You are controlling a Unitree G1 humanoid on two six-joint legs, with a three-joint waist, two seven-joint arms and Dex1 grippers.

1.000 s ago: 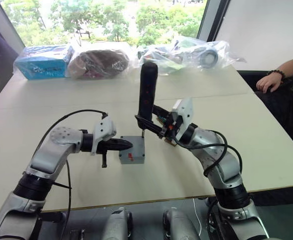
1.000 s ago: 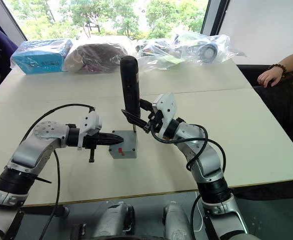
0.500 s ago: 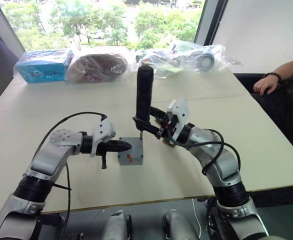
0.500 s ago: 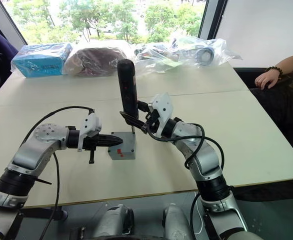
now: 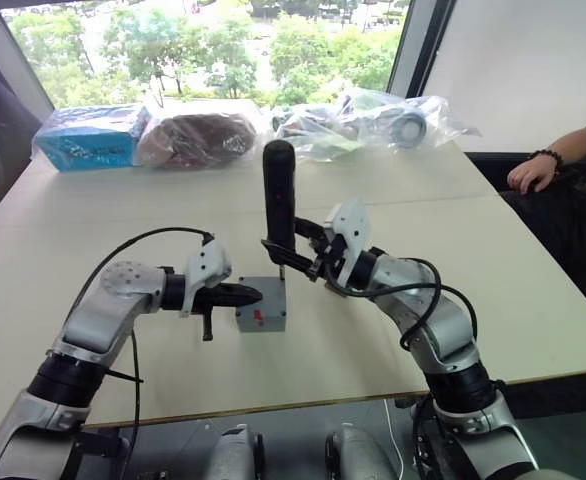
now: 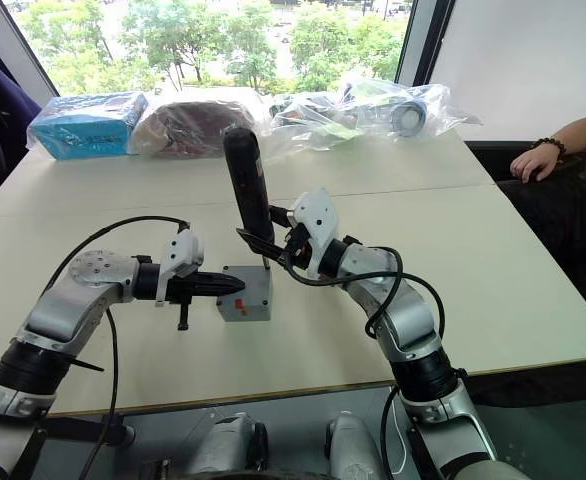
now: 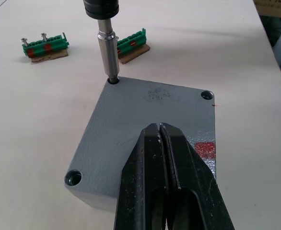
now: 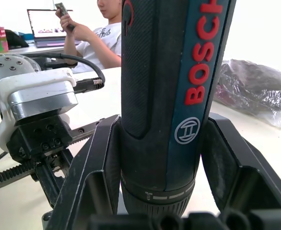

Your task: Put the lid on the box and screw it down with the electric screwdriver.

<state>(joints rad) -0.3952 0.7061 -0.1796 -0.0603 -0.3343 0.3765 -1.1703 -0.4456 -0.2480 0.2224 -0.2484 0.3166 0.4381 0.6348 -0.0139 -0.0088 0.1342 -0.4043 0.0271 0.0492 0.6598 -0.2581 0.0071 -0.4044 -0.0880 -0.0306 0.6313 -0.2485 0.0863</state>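
screwdriver bit seated in a corner hole of the lid

the electric screwdriver reads "bosch" in red letters down its dark body, with the round bosch emblem below. the right gripper clamps it upright between both fingers, the forearm reaching in low from the right with the wrist bent toward the box. the lid sits on the box near the middle of the table, a small red mark on it; the bit rests in one corner hole. since a second ago the screwdriver has leaned and shifted a little to the left. the left gripper lies level, fingers pressed together on the lid's top. two green terminal strips lie just beyond the box.
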